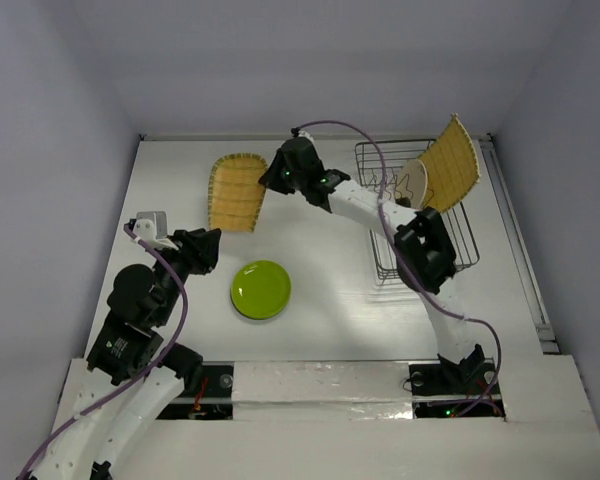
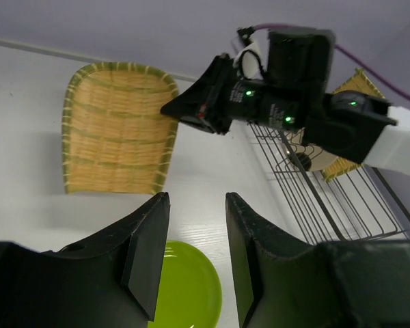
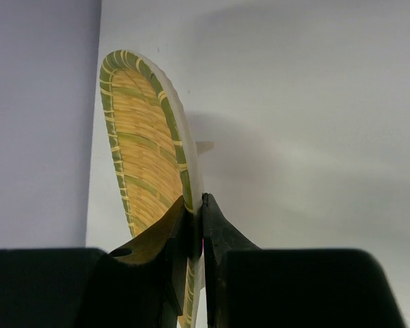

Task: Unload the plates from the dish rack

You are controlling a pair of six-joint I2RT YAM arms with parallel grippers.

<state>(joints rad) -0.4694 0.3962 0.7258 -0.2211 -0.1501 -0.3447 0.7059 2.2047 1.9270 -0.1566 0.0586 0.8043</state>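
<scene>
Both grippers away from rack (image 1: 465,235). Right gripper (image 3: 197,205): clamped tight on woven tray (image 1: 238,192) rim, tray on edge ahead. Left gripper (image 2: 197,198): fingers apart, empty, green plate (image 2: 186,287) just ahead. Cream plate (image 1: 413,182) and second tray (image 1: 450,165) in rack, well behind right gripper.

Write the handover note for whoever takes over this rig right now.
Right pincer: shut on the rim of the smaller woven tray plate, out of the dish rack and to its left.
Left pincer: open, empty, to the left of the lime-green plate.
Done: the lime-green plate lies flat on the table.
Left: set down the held plate; the larger woven tray plate and a cream plate stand in the rack.
</scene>
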